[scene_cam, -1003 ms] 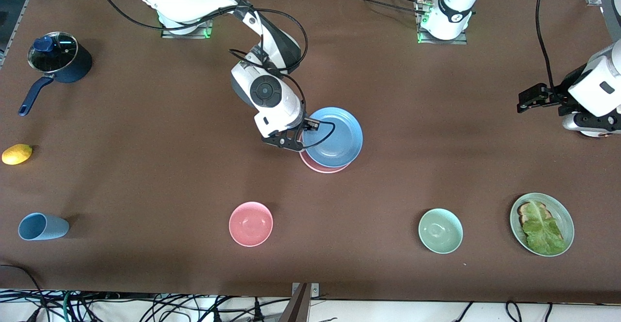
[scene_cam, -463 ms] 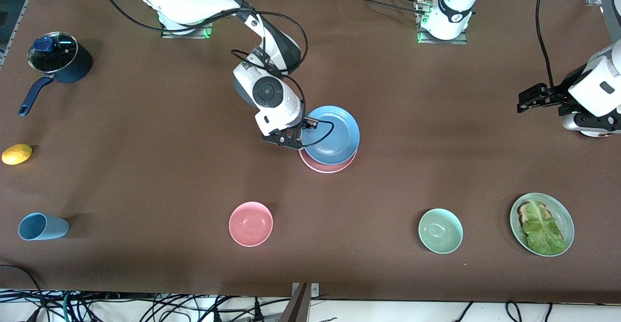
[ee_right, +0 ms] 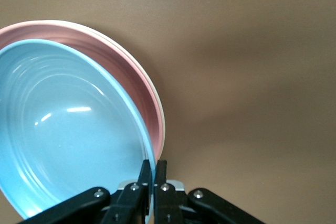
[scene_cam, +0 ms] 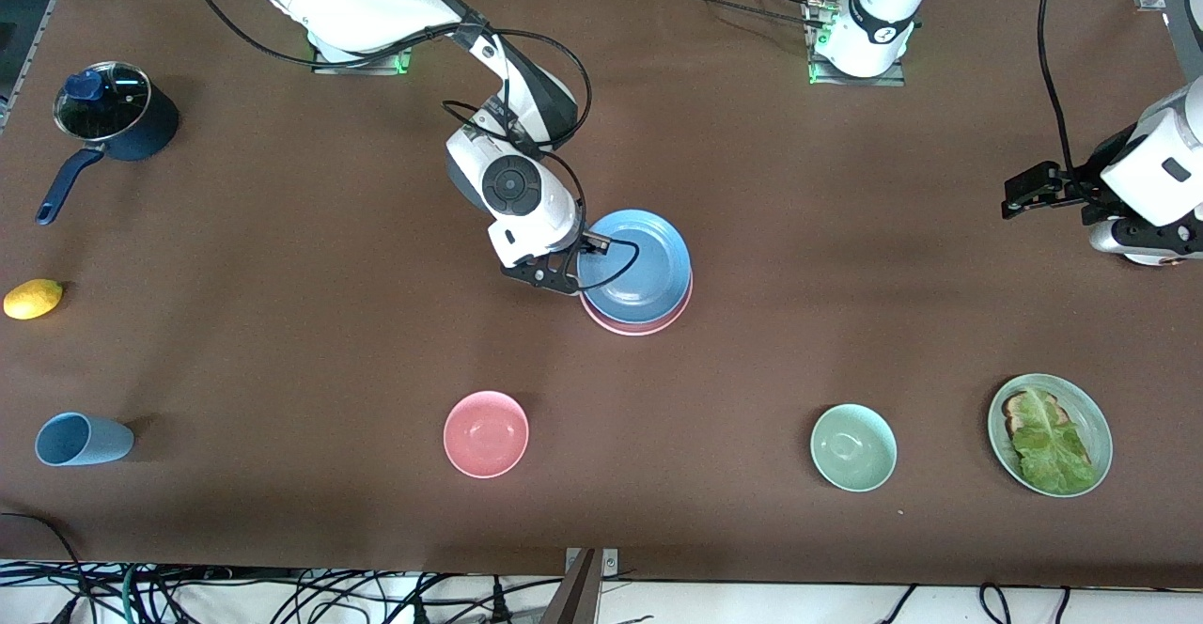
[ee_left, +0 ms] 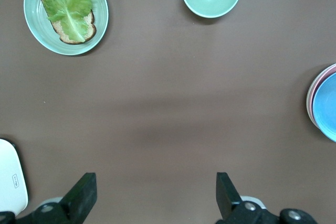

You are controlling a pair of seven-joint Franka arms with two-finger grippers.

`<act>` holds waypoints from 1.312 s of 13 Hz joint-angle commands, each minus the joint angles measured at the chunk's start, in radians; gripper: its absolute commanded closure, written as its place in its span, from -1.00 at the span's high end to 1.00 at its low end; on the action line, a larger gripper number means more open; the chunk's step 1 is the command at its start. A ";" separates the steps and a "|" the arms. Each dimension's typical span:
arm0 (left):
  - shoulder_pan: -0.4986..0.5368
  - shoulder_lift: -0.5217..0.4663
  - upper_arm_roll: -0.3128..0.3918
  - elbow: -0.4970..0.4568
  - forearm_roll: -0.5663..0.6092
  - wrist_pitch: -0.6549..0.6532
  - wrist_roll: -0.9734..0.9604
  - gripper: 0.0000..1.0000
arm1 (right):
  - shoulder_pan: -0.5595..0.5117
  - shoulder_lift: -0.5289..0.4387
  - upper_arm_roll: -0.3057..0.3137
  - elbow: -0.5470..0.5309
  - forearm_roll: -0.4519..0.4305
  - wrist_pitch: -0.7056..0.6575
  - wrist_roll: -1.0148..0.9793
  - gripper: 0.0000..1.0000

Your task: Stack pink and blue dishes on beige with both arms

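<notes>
Brown matting covers the whole table [scene_cam: 282,351]. Nearest the front camera runs a row: a blue cup [scene_cam: 83,440] on its side at the right arm's end, a pink bowl [scene_cam: 486,434], a green bowl [scene_cam: 853,447], and a green plate [scene_cam: 1098,422] with lettuce on toast at the left arm's end. A lemon [scene_cam: 33,299] lies farther back, above the cup.

Mid-table, the blue plate [scene_cam: 637,265] sits tilted over the pink plate [scene_cam: 635,326], whose rim shows under its nearer edge; in the right wrist view a thin pale rim of the beige plate [ee_right: 160,119] peeks out beneath the pink one. The right arm reaches down from its base, elbow bent, and the right gripper [scene_cam: 570,272] pinches the blue plate's rim, fingers [ee_right: 145,178] clamped on either face of it.

The left gripper [scene_cam: 1023,194] hovers over bare table at its own end, jaws spread wide, arm waiting. A lidded dark pot [scene_cam: 111,115] stands farthest back, at the right arm's end.
</notes>
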 commanded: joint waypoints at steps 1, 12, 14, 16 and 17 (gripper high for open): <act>-0.006 -0.009 0.002 -0.009 0.025 0.010 0.007 1.00 | -0.003 0.010 0.010 0.000 -0.010 0.033 0.009 -1.00; -0.006 -0.009 0.002 -0.009 0.025 0.010 0.007 1.00 | -0.023 -0.041 0.004 0.037 -0.020 -0.047 -0.010 0.99; -0.006 -0.009 0.002 -0.009 0.025 0.010 0.007 1.00 | -0.072 -0.114 -0.010 0.072 -0.020 -0.197 -0.104 1.00; -0.008 -0.009 0.002 -0.009 0.025 0.010 0.007 1.00 | -0.143 -0.189 -0.036 0.087 -0.020 -0.297 -0.248 1.00; -0.006 -0.009 0.002 -0.009 0.025 0.010 0.007 1.00 | -0.178 -0.223 -0.066 0.088 -0.020 -0.302 -0.337 1.00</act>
